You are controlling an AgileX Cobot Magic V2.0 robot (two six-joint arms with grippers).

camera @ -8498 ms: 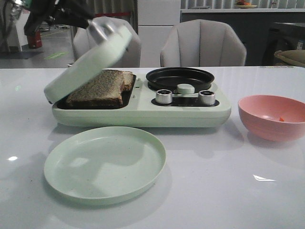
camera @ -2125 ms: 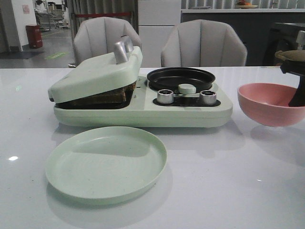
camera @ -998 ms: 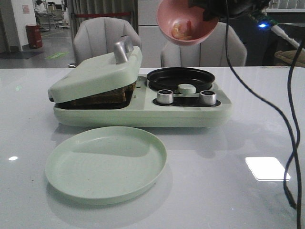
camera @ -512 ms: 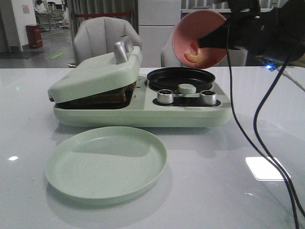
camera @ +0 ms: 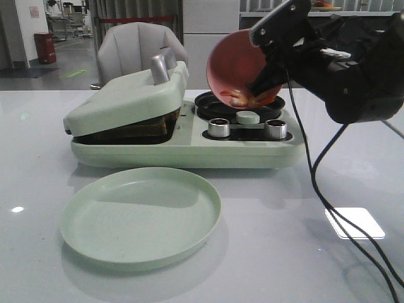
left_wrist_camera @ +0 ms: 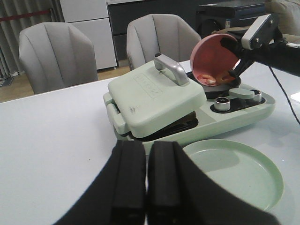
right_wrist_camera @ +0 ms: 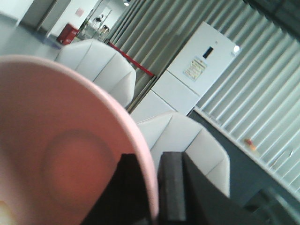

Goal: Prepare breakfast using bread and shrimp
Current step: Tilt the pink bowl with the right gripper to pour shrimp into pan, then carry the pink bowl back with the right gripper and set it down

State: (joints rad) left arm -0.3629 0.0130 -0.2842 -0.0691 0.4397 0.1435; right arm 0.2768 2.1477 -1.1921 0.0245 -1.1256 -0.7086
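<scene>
Shrimp (camera: 238, 96) lie bunched at the low lip of a pink bowl (camera: 237, 66), which is tipped steeply on its side above the round black pan (camera: 214, 100) of a pale green breakfast maker (camera: 189, 151). The right gripper (camera: 268, 76) holds that bowl by its rim, its jaws pinching the pink wall between them, as the right wrist view shows close up with one finger (right_wrist_camera: 171, 187) outside the rim. Bread (camera: 136, 129) sits in the left compartment of the maker, only its dark edge showing under the hinged lid (camera: 126, 101), which rests slightly ajar on it with a silver handle (camera: 161, 65) on top. Two metal knobs (camera: 218, 127) and a pale green round knob stand on the panel in front of the pan. A green plate (camera: 139, 218) lies on the desk (camera: 50, 170) just in front of the maker. The left gripper (left_wrist_camera: 146, 178) hangs over the desk near the plate, well apart from the maker, its jaws nearly shut on nothing.
</scene>
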